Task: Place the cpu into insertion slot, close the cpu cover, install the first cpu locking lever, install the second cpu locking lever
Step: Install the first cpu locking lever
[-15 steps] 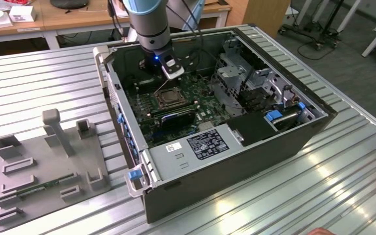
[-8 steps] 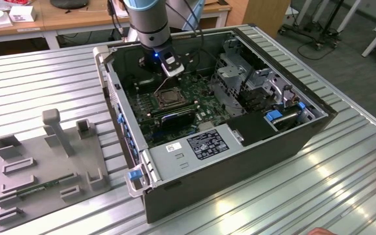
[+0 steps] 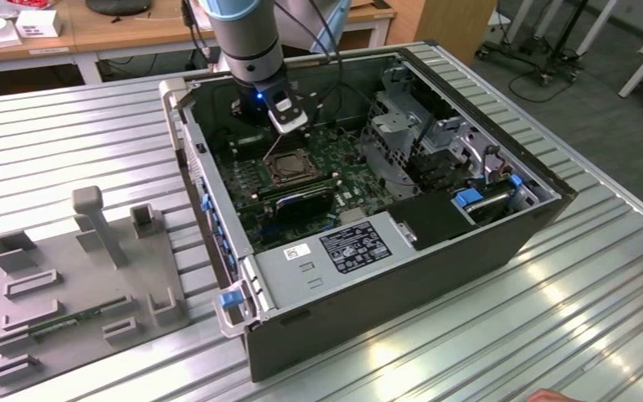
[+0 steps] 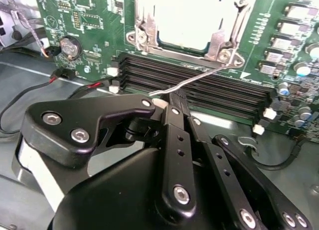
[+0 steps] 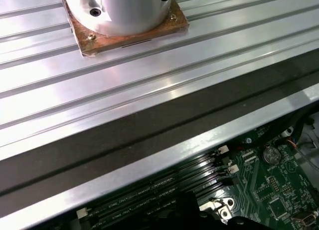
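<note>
I have the end effector (image 4: 172, 96) pinched shut near the free end of a thin locking lever (image 4: 202, 76). Taking it out at the tip would give the longest swing about its pivot at the socket corner, and the wire slants up off the motherboard (image 4: 89, 20). The cpu (image 4: 185, 15) lies flat in the insertion slot (image 3: 289, 165) with the cpu cover (image 4: 218, 40) down over its edges, so the work in hand looks like latching, not seating. In the exterior view the slot sits at about 6 o'clock from the end effector, just beside it, inside the case (image 3: 411, 276), which lies open side up on the bench (image 3: 64, 142) so the arm can reach in from above.
</note>
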